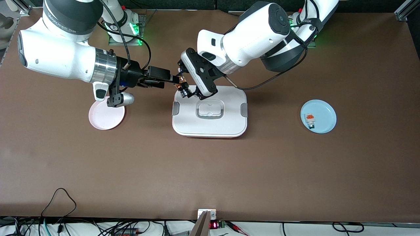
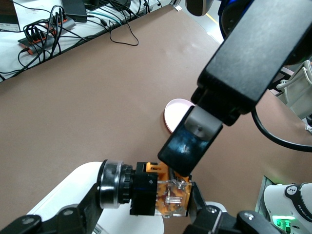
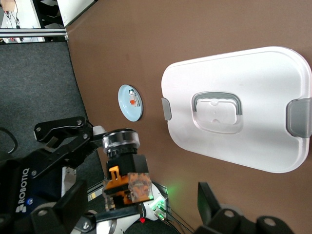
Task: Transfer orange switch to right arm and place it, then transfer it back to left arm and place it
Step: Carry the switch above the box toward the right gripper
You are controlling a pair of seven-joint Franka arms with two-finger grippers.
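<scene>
The orange switch (image 1: 182, 87) hangs in the air over the corner of the white box (image 1: 210, 126) that lies toward the right arm's end. My left gripper (image 1: 187, 90) is shut on it, one finger on the metallic end and one on the clear orange block. In the left wrist view the switch (image 2: 146, 189) lies crosswise between those jaws. My right gripper (image 1: 177, 79) reaches in from the right arm's end and stands open. In the right wrist view the switch (image 3: 127, 171) sits between its wide-apart fingers (image 3: 214, 210), none pressing on it.
A pink plate (image 1: 106, 115) lies toward the right arm's end, under the right wrist. A blue plate (image 1: 325, 113) toward the left arm's end holds a small white-grey block with an orange top (image 1: 310, 120). Cables run along the table edge nearest the front camera.
</scene>
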